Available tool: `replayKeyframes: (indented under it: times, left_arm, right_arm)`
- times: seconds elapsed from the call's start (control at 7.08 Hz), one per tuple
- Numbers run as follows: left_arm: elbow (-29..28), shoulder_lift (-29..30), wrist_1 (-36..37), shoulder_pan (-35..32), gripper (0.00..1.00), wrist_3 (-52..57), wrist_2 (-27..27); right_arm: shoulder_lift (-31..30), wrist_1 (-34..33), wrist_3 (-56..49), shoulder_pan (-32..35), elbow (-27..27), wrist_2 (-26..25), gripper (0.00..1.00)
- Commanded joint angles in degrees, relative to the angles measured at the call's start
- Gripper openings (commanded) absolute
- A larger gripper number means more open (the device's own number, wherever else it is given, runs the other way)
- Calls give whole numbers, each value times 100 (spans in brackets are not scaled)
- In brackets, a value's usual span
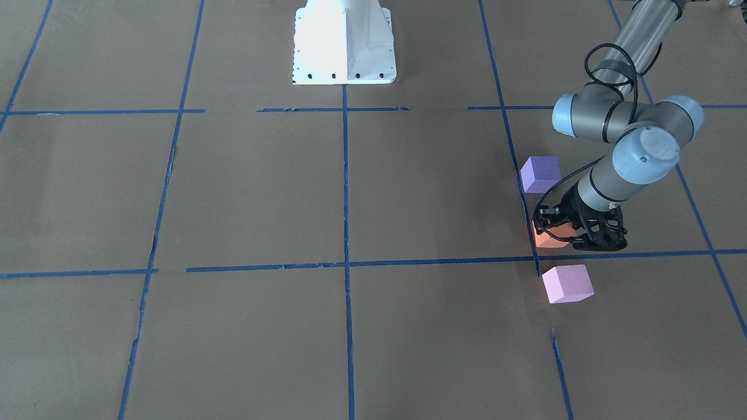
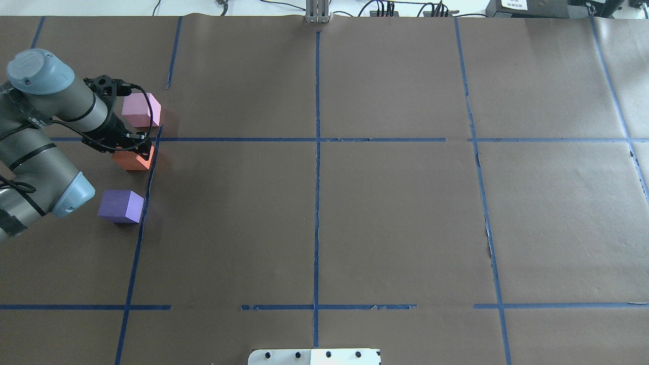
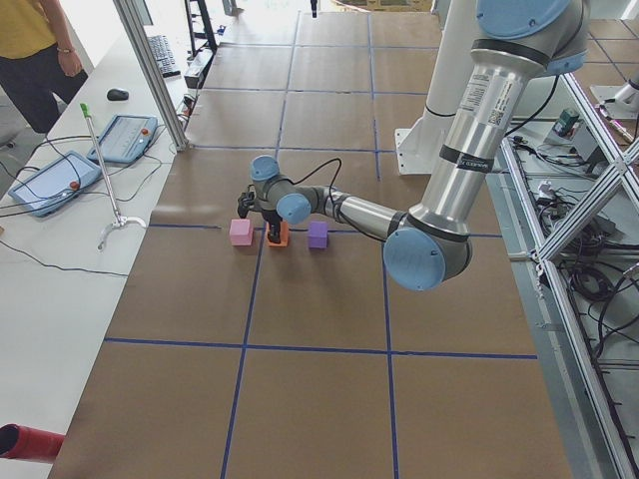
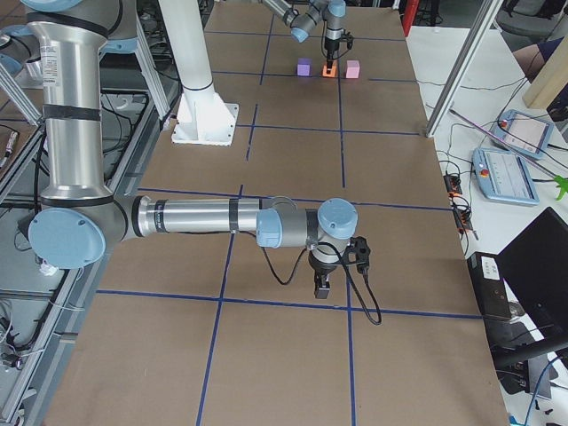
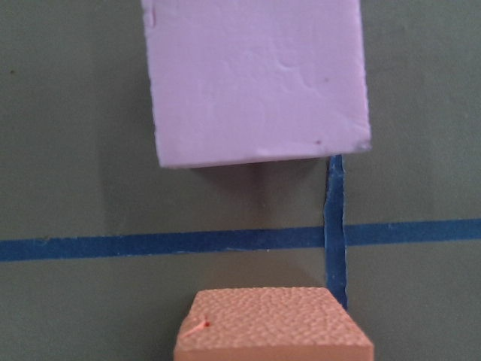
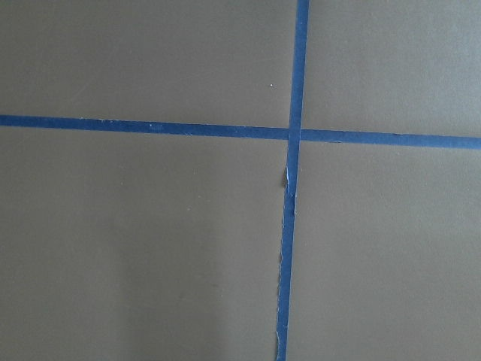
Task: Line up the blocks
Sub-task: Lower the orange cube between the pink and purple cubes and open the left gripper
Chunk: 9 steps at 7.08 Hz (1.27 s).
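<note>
LEFT CLAW: The left gripper [image 1: 573, 235] points down at the table [image 1: 350, 192], with one finger on each side of the orange block [image 1: 551, 239]. Whether the pads press on the block or stand clear of it cannot be told.
ORANGE BLOCK: Directly under the left claw, between its fingers.
PURPLE BLOCK: The purple block [image 1: 540, 174] is near the claw, on the side toward the robot's base. It is apart from the orange block.
PINK BLOCK: The pink block [image 1: 567, 283] is near the claw, on the side away from the base, across a tape line [image 5: 150, 245] from the orange block. They do not touch.
ROW: All three blocks lie beside one lengthwise tape strip [image 2: 144, 203], with orange in the middle.
RIGHT CLAW: The right gripper [image 4: 323, 286] points down, well apart from all the blocks. Its finger state cannot be told.
</note>
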State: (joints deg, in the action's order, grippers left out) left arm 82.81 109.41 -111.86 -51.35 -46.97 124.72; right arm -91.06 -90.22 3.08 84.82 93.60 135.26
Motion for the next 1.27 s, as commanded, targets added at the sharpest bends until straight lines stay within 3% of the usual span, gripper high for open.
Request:
replayKeyframes:
  times: [0.0, 0.14, 0.28, 0.42, 0.56, 0.99, 1.13]
  left_arm:
    - [42, -86, -2, 3, 18, 3, -1]
    - [34, -96, -2, 3, 18, 3, -1]
    - [34, -96, -11, 3, 30, -6, -1]
    - [25, -96, -11, 11, 69, -6, -1]
    - [42, -96, -2, 11, 98, -6, -1]
    - [374, -113, -2, -23, 100, 3, -1]
    - [837, -252, 41, -102, 100, 3, -18]
  right_arm:
    - [0, 5, 0, 0, 0, 0, 100]
    - [0, 5, 0, 0, 0, 0, 100]
    - [0, -4, 0, 0, 0, 0, 100]
    - [0, -4, 0, 0, 0, 0, 100]
    - [0, 5, 0, 0, 0, 0, 100]
    - [0, -4, 0, 0, 0, 0, 100]
    - [0, 5, 0, 0, 0, 0, 100]
